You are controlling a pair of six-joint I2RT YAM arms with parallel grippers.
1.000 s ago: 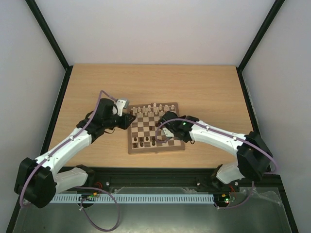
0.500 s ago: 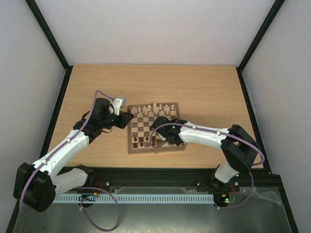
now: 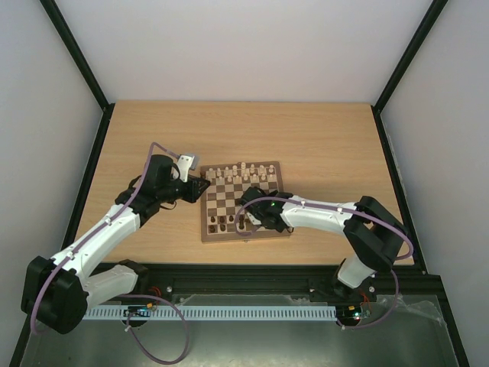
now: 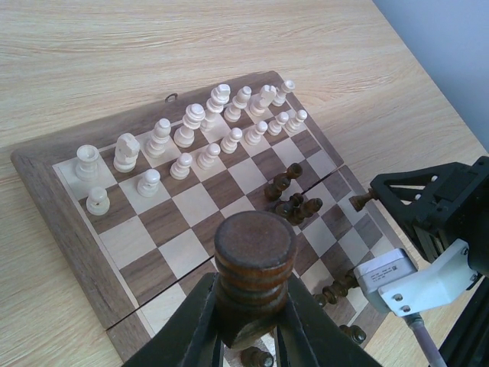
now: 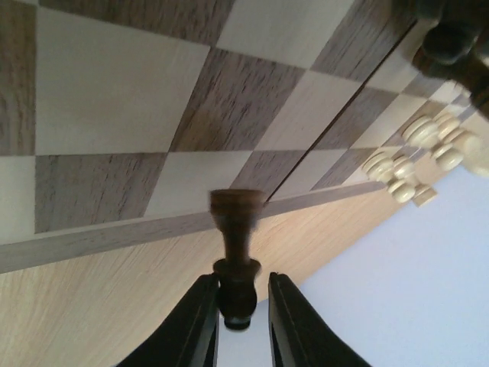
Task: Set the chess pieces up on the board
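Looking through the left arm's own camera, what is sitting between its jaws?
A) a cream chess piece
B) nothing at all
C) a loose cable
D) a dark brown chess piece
D: a dark brown chess piece is pinched between the left jaws, its round end facing the camera, with the board beyond it.

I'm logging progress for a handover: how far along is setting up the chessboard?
Done: the pale cream wooden pieces stand in two full rows on the far side of the checkered wooden board. In hand: the left gripper clamps a dark brown piece; the right gripper has another dark piece between its fingers. Left: the dark pieces clustered mid-board need their rows.
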